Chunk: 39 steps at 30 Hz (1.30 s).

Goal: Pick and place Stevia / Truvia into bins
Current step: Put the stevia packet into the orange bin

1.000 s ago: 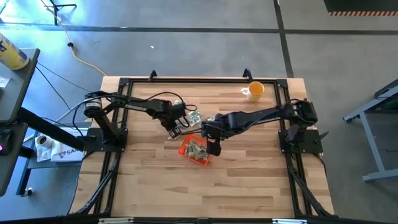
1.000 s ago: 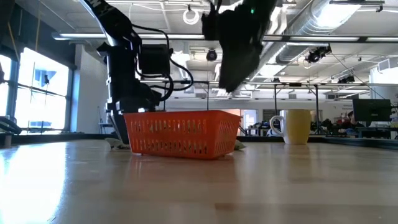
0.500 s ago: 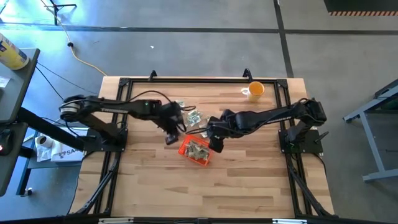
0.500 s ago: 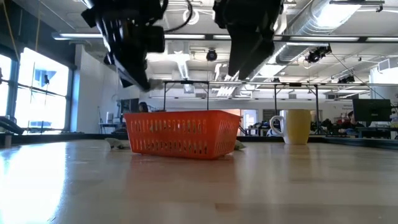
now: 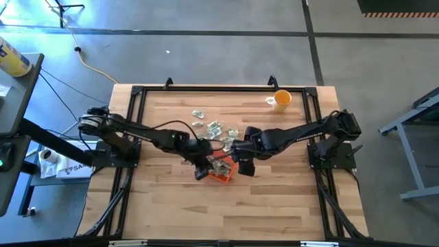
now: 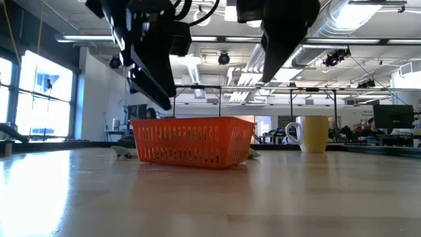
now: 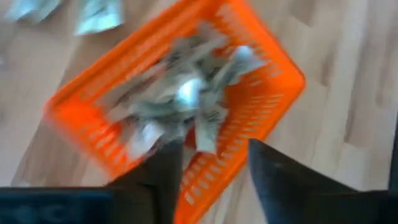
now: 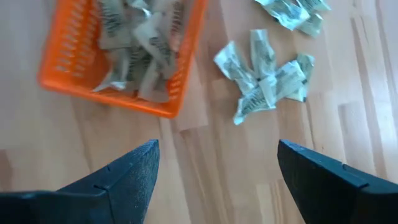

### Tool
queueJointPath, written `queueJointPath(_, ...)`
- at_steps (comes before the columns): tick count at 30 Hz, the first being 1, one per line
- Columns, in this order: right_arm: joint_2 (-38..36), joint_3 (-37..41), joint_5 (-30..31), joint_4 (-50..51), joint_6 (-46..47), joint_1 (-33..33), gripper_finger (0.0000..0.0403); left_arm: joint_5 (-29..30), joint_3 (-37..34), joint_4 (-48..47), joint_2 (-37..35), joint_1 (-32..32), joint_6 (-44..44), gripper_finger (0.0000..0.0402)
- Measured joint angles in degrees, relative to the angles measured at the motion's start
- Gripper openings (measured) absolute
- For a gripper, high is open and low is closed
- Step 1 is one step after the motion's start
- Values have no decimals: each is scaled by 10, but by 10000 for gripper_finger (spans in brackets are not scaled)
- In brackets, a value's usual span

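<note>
A wooden table (image 5: 274, 199) fills the middle of the high view, with a black frame around its edge and the two dark arms reaching in from either side. The left arm (image 5: 147, 132) stretches across from the left edge toward the centre, and the right arm (image 5: 302, 130) comes in from the right edge to meet it. The left gripper (image 5: 202, 170) hangs above the near corner of the orange bin (image 5: 221, 177), its two fingers (image 7: 165, 180) standing apart with nothing between them; in its own wrist view the bin lies straight below, beyond the fingers. The right gripper (image 5: 245, 167) hovers just beside the bin on its right side, its jaws spread wide and empty, over bare wood. The bin sits near the table's middle, flat on the wood, and holds a loose heap of sachets (image 8: 140, 43), pale green and white, lying crossed over one another. More sachets lie on the table outside it: a small cluster (image 8: 264, 84) just beside the bin, and a further scatter (image 5: 209, 127) toward the far side of the table, between the two arms. A yellow cup (image 5: 281, 100) stands near the far right corner, well apart from the bin. In the low view the bin (image 6: 192, 141) rests on the table with both grippers raised above it and the cup (image 6: 314, 134) off to the right.
</note>
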<state>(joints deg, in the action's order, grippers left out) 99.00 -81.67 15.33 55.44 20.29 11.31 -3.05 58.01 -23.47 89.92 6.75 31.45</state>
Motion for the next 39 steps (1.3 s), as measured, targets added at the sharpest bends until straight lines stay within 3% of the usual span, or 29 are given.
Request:
queueJointPath(5,0,0,6,-7,-2,27,316,75,62,-200,-5,4,93,301)
queueJointPath(10,0,0,8,-17,0,37,316,98,58,-320,-5,4,66,315)
queueJointPath(15,0,0,6,-25,-1,37,316,110,8,-289,-4,-8,-5,292)
queueJointPath(22,0,0,0,-29,-30,29,316,112,-49,-196,-4,-72,-54,276)
queueJointPath(32,0,0,46,-26,27,51,316,80,-54,-172,0,-90,-145,276)
queueJointPath(39,0,0,69,-20,63,78,316,83,-54,-150,29,-90,-150,261)
